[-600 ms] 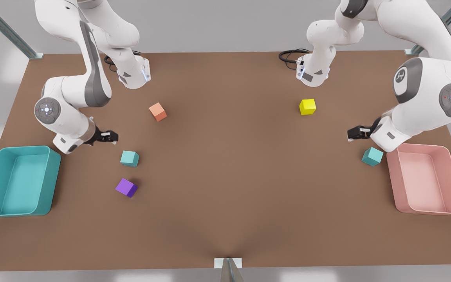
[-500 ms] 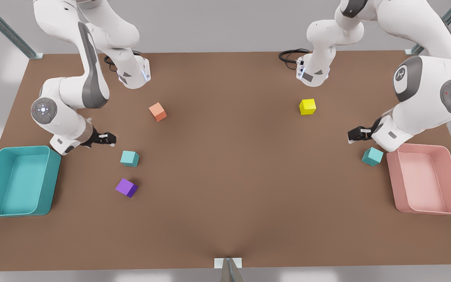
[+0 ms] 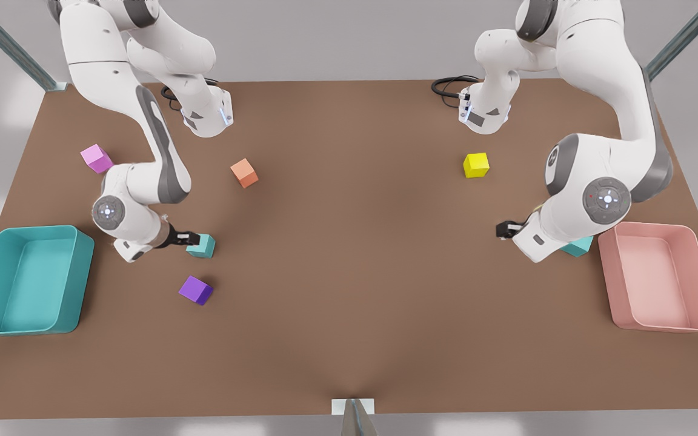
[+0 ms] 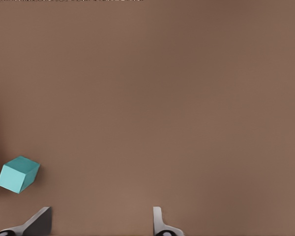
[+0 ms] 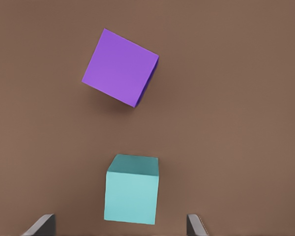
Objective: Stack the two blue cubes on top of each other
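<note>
One blue cube (image 3: 203,247) lies on the brown table at the front view's left. My right gripper (image 3: 189,238) hovers at its edge, open; in the right wrist view this cube (image 5: 132,189) sits just ahead of the gap between the spread fingers (image 5: 119,225). The other blue cube (image 3: 579,247) is at the front view's right, partly hidden behind the arm. My left gripper (image 3: 505,229) is open, off to that cube's left in the front view. In the left wrist view the cube (image 4: 18,174) lies outside the open fingers (image 4: 101,223).
A purple cube (image 3: 196,290) lies close in front of the left-hand blue cube, also seen as the purple cube (image 5: 121,67). Pink cube (image 3: 96,158), orange cube (image 3: 244,172) and yellow cube (image 3: 475,165) sit farther back. Teal bin (image 3: 85,272) and pink bin (image 3: 606,272) flank the table.
My right gripper has moved down to the blue cube at the front view's left, uncovering a pink cube behind. My left gripper shifted toward the front view's left; its arm now covers part of the other blue cube.
</note>
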Available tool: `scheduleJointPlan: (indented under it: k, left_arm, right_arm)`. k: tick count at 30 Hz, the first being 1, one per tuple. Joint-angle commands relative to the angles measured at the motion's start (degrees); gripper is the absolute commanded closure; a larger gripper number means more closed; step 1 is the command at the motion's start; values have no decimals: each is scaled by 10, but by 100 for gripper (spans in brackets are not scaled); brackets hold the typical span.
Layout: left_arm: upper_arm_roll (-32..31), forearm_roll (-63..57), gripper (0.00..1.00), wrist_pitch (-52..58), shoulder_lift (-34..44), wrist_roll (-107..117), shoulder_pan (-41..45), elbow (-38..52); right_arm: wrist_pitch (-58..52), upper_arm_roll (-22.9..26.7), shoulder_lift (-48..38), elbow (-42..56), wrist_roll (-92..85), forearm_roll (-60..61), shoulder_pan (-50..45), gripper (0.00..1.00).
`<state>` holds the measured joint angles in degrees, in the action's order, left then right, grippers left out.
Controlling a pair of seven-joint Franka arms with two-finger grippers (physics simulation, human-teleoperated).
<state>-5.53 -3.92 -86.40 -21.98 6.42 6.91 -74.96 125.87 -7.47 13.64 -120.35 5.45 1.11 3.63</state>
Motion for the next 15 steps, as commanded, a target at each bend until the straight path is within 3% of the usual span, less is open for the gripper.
scheduleJointPlan:
  k: [1,5,7,15]
  left_arm:
    - [0,-28,0,-27,-1,-56,-5,-4]
    - [0,-21,0,-39,9,-56,-15,-36]
    - [-4,-21,0,5,27,-55,-9,-32]
    - [-4,-22,0,7,32,-56,-16,-35]
  right_arm:
    - [80,0,2,-20,74,1,4,0]
    - [80,1,-22,-56,101,4,9,0]
    - [79,2,-22,-64,147,9,9,0]
    - [106,1,12,-68,199,27,5,0]
